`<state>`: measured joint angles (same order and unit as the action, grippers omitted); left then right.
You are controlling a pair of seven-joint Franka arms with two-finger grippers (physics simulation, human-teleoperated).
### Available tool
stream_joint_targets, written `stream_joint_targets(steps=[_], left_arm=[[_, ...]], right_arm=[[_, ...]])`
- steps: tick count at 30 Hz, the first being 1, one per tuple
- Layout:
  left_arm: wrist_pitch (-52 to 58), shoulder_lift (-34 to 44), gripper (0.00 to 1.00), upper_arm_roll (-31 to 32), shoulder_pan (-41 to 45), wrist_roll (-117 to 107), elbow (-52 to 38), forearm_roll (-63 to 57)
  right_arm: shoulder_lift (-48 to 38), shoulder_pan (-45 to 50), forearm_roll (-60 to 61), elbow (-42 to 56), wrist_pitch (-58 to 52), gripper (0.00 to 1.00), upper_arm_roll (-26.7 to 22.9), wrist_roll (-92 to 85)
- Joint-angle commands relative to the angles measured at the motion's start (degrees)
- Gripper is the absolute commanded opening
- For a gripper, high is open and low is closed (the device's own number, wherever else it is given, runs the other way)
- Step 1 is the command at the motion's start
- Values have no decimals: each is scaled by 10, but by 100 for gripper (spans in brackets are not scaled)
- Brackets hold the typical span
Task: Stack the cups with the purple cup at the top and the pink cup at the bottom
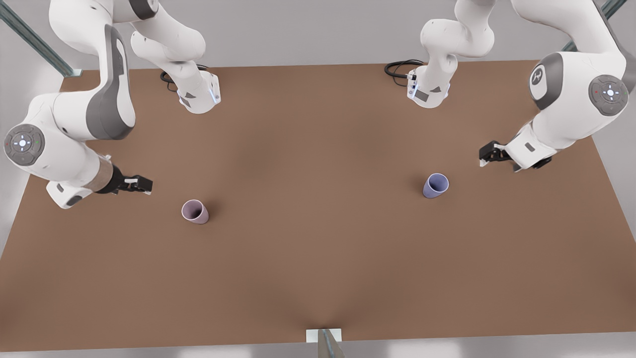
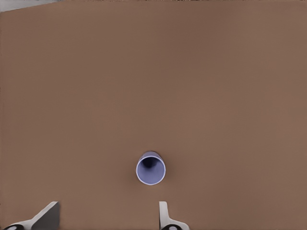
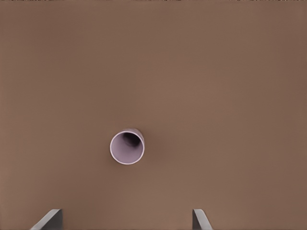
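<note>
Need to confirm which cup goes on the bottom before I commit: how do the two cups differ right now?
Colour: the pink cup is dusty mauve; the purple cup is bluish lavender.
Place: the pink cup sits toward the front view's left, near the right claw; the purple cup sits toward its right, near the left claw.
Shared: both are upright, handleless, similar in size and ungrasped.

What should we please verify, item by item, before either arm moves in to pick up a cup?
1. Purple cup upright, mouth open: ok.
2. Pink cup upright on the table: ok.
3. Left gripper, on the front view's right, jaws open, nearest the purple cup: ok.
4. Right gripper, on the front view's left, jaws open, beside the pink cup: ok.
5. Cups stacked: not ok, far apart.
6. Either cup gripped: not ok, both jaws empty.
</note>
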<state>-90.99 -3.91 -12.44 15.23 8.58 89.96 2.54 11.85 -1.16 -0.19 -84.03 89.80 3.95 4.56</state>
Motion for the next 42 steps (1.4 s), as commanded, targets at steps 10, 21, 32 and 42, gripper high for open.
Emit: stream_joint_targets(steps=[10,21,32,42], left_arm=[[37,-40,100,-13,9,29,6,7],[36,-26,100,-14,9,35,19,0],[32,-19,100,-12,9,36,21,-1],[43,-14,100,-13,9,36,24,-2]], right_arm=[[9,46,0,-137,163,100,9,46],[101,21,14,-176,251,100,5,42],[106,-13,58,-268,354,100,4,-36],[145,-18,39,-267,354,75,4,-69]])
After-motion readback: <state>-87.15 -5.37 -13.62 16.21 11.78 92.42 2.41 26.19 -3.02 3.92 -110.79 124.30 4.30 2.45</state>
